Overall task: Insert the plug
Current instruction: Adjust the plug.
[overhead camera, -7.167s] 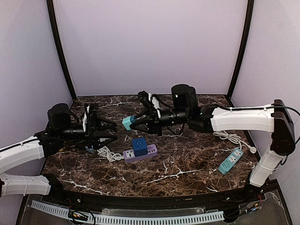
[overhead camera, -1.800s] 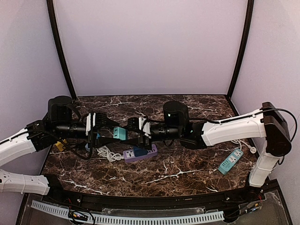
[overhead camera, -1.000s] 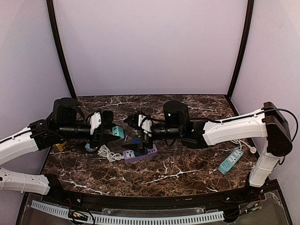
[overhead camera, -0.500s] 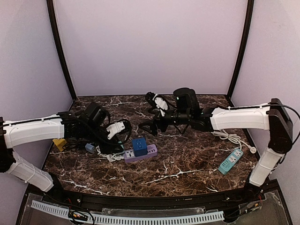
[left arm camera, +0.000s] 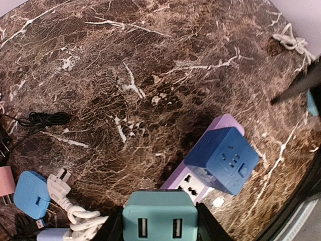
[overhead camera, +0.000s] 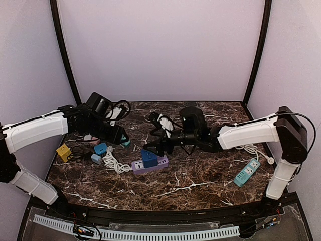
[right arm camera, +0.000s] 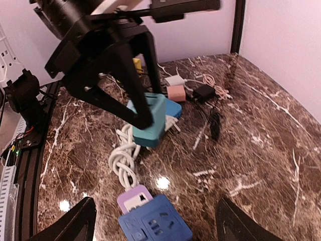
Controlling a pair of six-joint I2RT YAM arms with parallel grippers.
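A teal plug (left arm camera: pixel 159 216) with two USB slots sits between my left gripper's (left arm camera: pixel 159 223) fingers, which are shut on it. It hangs above the table, left of the purple power strip (overhead camera: pixel 159 162), and shows in the overhead view (overhead camera: pixel 125 142) and the right wrist view (right arm camera: pixel 149 123). A blue cube adapter (overhead camera: pixel 149 157) is plugged into the strip, with a free socket (left arm camera: pixel 193 182) beside it. My right gripper (right arm camera: pixel 155 201) is open, its fingers spread over the blue cube (right arm camera: pixel 155 223) and the strip's end (right arm camera: pixel 134 197), touching neither.
A coiled white cable (overhead camera: pixel 113 163) runs left from the strip. Small adapters lie at the left: light blue (overhead camera: pixel 100 148), yellow (overhead camera: pixel 63 152), pink (right arm camera: pixel 176 93). A black cord (left arm camera: pixel 42 119) lies behind them. A teal power strip (overhead camera: pixel 247 172) with white cable lies at the right.
My left arm has moved sideways and down with the teal plug still held. The right gripper has come down and left toward the strip, its jaws much wider.
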